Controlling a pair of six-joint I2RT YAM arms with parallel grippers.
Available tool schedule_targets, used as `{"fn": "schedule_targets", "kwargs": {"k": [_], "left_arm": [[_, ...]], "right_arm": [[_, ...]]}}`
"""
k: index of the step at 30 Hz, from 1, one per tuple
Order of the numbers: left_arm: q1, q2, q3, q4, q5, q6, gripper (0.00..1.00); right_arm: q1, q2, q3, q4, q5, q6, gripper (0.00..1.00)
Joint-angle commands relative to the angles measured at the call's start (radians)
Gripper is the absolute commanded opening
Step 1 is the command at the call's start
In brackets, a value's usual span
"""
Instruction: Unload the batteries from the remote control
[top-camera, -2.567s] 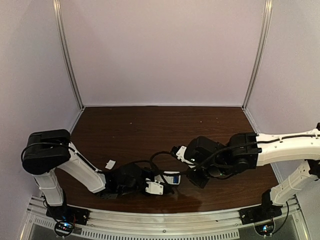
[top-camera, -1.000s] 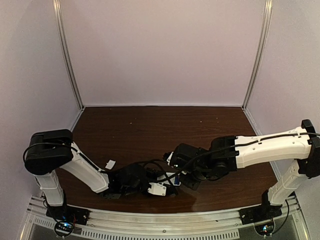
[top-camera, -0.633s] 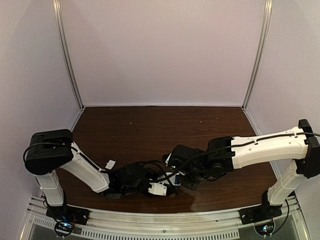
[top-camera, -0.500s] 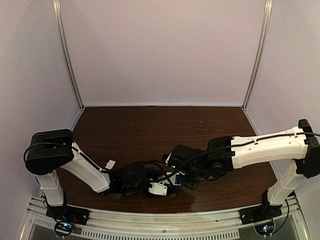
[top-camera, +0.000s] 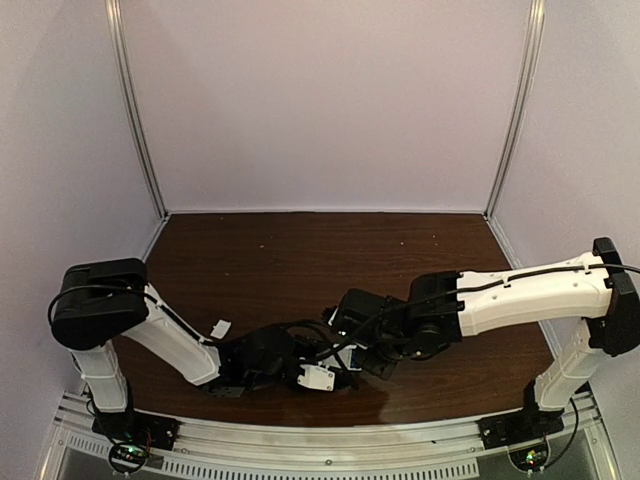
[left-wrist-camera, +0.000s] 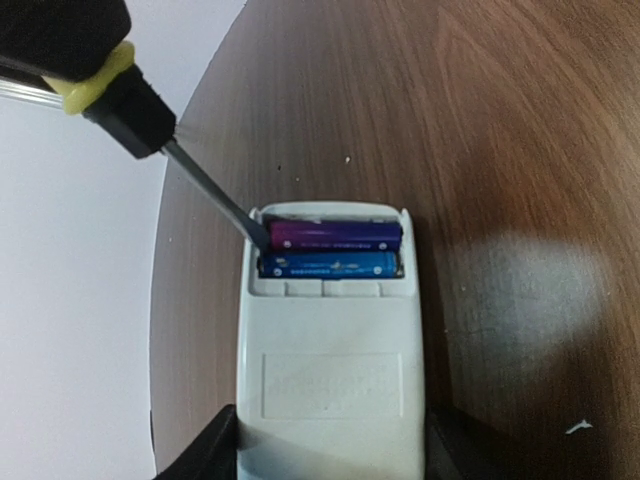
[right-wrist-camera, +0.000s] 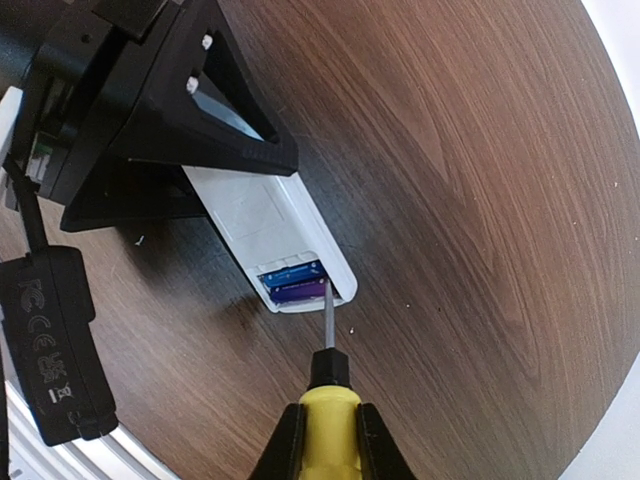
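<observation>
Compartment open. The left jaws are clamping the remote control (left-wrist-camera: 330, 385) on the worktop (left-wrist-camera: 520, 120). The right jaws, clamped on the screwdriver (right-wrist-camera: 326, 400), are working its tip at the batteries (left-wrist-camera: 332, 250). Both are still seated.

Dark brown wood-grain table (left-wrist-camera: 500, 150), smooth with a soft sheen. Lower centre, a matt white plastic remote control (left-wrist-camera: 330, 380); its batteries (left-wrist-camera: 330, 264) wear glossy blue and purple wrappers. Upper left, a screwdriver (left-wrist-camera: 205, 185): dull metal shaft, yellow-and-black plastic handle.
</observation>
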Motion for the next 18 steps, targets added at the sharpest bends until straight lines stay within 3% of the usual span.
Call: {"fn": "schedule_targets", "kwargs": {"k": [1, 18], "left_arm": [[-0.005, 0.024, 0.016, 0.000, -0.002, -0.009, 0.00], [-0.004, 0.036, 0.026, -0.009, -0.013, -0.008, 0.00]], "right_arm": [[-0.005, 0.018, 0.027, -0.037, 0.039, -0.002, 0.00], [-0.006, 0.029, 0.044, -0.071, 0.039, 0.004, 0.00]]}}
